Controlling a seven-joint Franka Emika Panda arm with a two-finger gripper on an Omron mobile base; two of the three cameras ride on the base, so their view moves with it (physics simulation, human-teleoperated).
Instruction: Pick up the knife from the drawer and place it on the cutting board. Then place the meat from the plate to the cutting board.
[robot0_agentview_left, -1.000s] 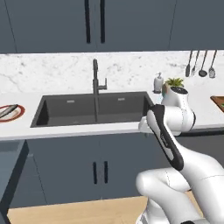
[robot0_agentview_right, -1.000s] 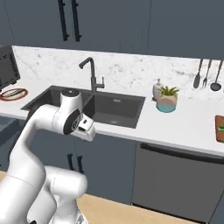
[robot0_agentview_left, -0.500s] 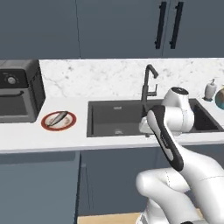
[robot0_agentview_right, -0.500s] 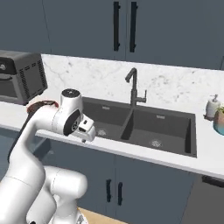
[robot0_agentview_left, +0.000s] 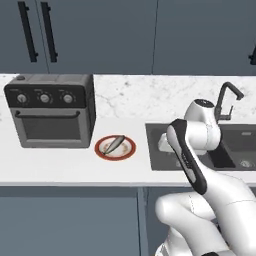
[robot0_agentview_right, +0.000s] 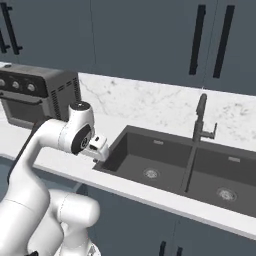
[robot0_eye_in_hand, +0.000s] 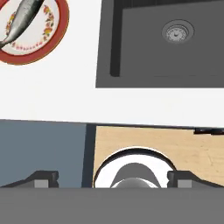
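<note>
So the main landmark here is the sink (robot0_agentview_left: 200, 147), a matte dark grey double basin sunk into a smooth white marbled counter (robot0_agentview_left: 70, 165), with round steel drains in the bottoms and nothing else sitting in the bowls. A slim dark gooseneck faucet (robot0_agentview_right: 200, 120) stands at the back edge of the sink. Just to the left of the sink sits the plate (robot0_agentview_left: 115, 147), small, round, white with an orange-red patterned rim, and lying diagonally across it is the meat (robot0_agentview_left: 114, 144), a slim silvery-grey fish shape with tapered ends. Further left of the sink, past the plate, there's a boxy dark toaster oven (robot0_agentview_left: 50, 110) with three round knobs. The gripper (robot0_eye_in_hand: 113, 179) hangs at the counter's front edge, short of the sink's front left corner, jaws spread wide and holding nothing, dark square fingertips (robot0_eye_in_hand: 43, 179) well apart
</note>
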